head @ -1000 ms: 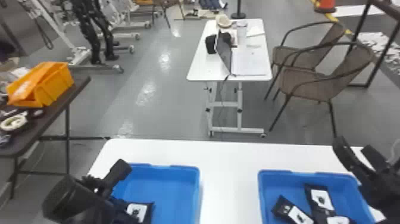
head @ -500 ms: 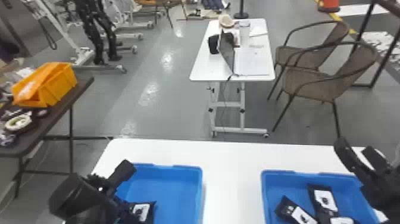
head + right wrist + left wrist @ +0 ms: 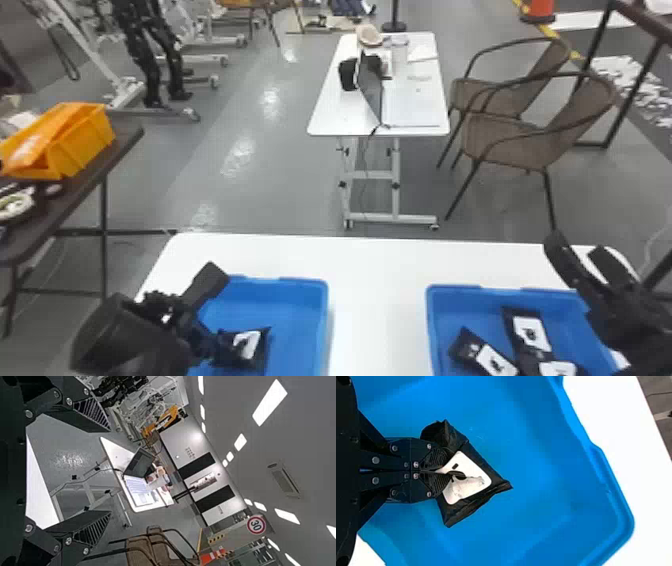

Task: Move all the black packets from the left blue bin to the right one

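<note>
so the left gripper, two flat black fingers (image 3: pixel 445 472), is closed right down, with a small black packet with a white label (image 3: pixel 468 489) pinched between its tips; that packet is in the left blue plastic bin (image 3: pixel 280 283), and I can't tell if it's off the floor of it yet. My guess is it's light and soft, more pouch than box; the label is creasing at the tips, so the skin gives easily; it looks a bit slick too, so a bite across the middle beats grabbing a corner, which could let it swing or slide out; doubt it's fragile, just don't crush it.

Pose-wise, the left arm (image 3: pixel 130 340) comes in low from the bottom left of the head view, fingers reaching into the bin; the right gripper, same flat black type (image 3: pixel 110 471), has its fingers spread wide with nothing between them, parked by the far right corner of the right blue plastic bin (image 3: pixel 500 290); three more black packets (image 3: pixel 531 332) lie in there; next I'd lift clear of the rim, then carry across the white table (image 3: pixel 377 300).
</note>
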Controlling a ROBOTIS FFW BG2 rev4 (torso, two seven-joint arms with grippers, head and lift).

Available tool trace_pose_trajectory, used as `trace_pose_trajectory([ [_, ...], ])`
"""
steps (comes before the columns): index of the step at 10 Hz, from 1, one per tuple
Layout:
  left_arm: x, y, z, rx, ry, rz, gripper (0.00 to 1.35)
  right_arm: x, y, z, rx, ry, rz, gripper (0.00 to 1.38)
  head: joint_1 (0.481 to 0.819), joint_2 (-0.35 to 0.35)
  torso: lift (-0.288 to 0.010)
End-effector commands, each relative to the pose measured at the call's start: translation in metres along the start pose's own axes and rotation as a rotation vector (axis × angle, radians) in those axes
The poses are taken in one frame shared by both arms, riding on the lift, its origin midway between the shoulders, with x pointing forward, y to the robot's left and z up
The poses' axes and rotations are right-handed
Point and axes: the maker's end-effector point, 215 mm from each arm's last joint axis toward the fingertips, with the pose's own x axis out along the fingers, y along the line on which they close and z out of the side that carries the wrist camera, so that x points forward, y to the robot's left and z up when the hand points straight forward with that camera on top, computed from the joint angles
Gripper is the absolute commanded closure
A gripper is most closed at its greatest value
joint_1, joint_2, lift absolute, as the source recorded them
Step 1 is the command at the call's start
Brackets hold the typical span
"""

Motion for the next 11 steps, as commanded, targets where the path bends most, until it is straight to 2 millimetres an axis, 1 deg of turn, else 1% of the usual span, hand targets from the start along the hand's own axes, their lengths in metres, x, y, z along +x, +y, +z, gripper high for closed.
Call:
trace_pose_trajectory([
  [1,0.001,-0.008,0.015,0.01,-0.063,-0.014,1.17,0.0,0.0,-0.001,0.003,0.001,0.0,0.31,0.695,0.11,0.0],
  [2,-0.004,-0.012,0.031,0.016,-0.119,-0.01,1.17,0.0,0.001,0.0,0.004,-0.001,0.002,0.31,0.695,0.105,0.0],
  [4,-0.028,-0.02,0.076,0.034,-0.251,-0.003,1.17,0.0,0.0,-0.003,0.006,0.003,0.003,0.31,0.695,0.078,0.0],
  [5,-0.046,-0.027,0.107,0.046,-0.345,-0.001,1.17,0.001,0.003,-0.003,0.007,0.004,0.009,0.31,0.695,0.061,0.0],
  [6,-0.063,-0.041,0.149,0.071,-0.462,-0.022,1.17,0.003,0.006,-0.003,0.008,0.004,0.019,0.31,0.695,0.047,0.0],
  [7,-0.076,-0.058,0.191,0.102,-0.564,-0.061,1.17,0.008,0.013,-0.001,0.009,-0.002,0.043,0.31,0.695,0.036,0.0],
  [8,-0.087,-0.074,0.229,0.132,-0.646,-0.088,1.17,0.017,0.027,-0.002,0.016,-0.002,0.092,0.31,0.695,0.007,0.0],
  [9,-0.086,-0.097,0.26,0.151,-0.716,-0.156,1.17,0.027,0.045,-0.007,0.022,0.004,0.146,0.31,0.695,-0.02,0.0],
  [10,-0.084,-0.122,0.286,0.146,-0.787,-0.24,1.17,0.037,0.064,-0.016,0.028,0.019,0.192,0.31,0.695,-0.04,0.0],
  [11,-0.083,-0.147,0.308,0.146,-0.828,-0.308,1.17,0.044,0.079,-0.023,0.025,0.032,0.226,0.31,0.695,-0.057,0.0],
])
